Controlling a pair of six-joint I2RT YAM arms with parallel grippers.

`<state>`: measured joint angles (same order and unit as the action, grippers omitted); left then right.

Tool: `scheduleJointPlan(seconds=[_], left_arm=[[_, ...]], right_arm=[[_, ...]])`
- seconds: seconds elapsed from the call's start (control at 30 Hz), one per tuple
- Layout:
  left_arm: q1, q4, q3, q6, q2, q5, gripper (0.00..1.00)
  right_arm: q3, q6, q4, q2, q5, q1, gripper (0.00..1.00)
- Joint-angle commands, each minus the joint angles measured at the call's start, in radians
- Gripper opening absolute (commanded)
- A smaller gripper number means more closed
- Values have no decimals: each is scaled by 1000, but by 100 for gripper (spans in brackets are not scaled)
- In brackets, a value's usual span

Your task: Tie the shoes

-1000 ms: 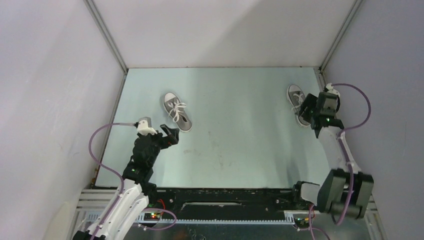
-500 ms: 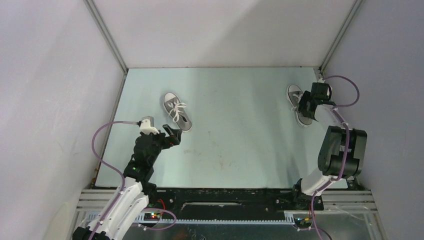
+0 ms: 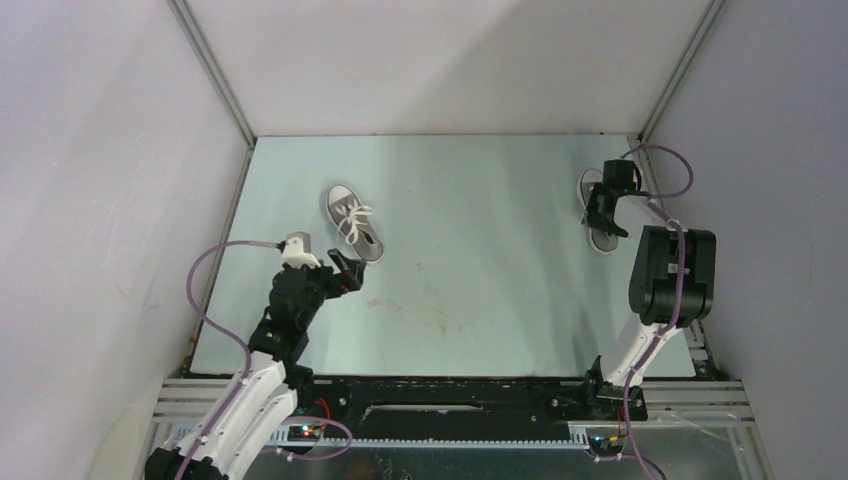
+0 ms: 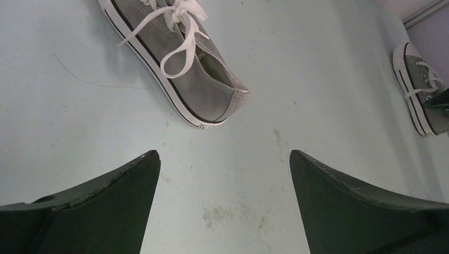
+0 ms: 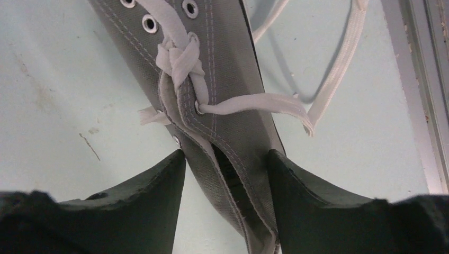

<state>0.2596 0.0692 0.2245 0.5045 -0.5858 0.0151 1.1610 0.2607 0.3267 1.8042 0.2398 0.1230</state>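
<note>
The left shoe (image 3: 355,224) lies on the table's left half, toe cap far, and its white laces lie loose over it (image 4: 180,69). My left gripper (image 3: 345,268) is open and empty just near of its heel (image 4: 223,159). The right shoe (image 3: 603,240) lies at the far right edge and also shows in the left wrist view (image 4: 421,90). My right gripper (image 3: 600,208) straddles its collar (image 5: 226,159), with both fingers touching the grey canvas (image 5: 222,69). Its lace (image 5: 254,103) has one crossed knot, and the loose ends trail to the right.
The pale blue table (image 3: 480,260) is walled on three sides. A metal frame rail (image 5: 418,79) runs close beside the right shoe. The right arm's elbow (image 3: 670,275) stands tall at the right edge.
My right gripper has reached farther back and lower onto the right shoe while its elbow swung forward and down. My left gripper has barely moved.
</note>
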Motion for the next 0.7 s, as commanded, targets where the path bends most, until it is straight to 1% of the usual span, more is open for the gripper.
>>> scheduleJointPlan(seconds=[0.0,0.07,0.17,0.23,0.37,0.47,0.6,0.67], left_arm=[[1,49,21,-12,-15,-39,100],[1,49,22,-13,-21,-40,100],[1,50,25,-12,-29,-43,100],[1,53,24,-12,-32,-45,100],[2,69,24,-13,-44,-71,100],[1,106,16,-12,-53,-119,99],[10,163,3,-8,-64,-175,97],[28,183,2,-13,-72,-188,97]], right_arm=[[60,-41,36,12,-15,-7,54],[90,-49,71,49,-2,-12,43],[126,-34,115,86,16,-16,12],[125,-30,124,73,22,-33,1],[126,-31,159,-6,61,-109,0],[118,-33,191,-96,79,-196,0],[108,-45,233,-243,64,-312,0],[108,-51,245,-313,32,-363,0]])
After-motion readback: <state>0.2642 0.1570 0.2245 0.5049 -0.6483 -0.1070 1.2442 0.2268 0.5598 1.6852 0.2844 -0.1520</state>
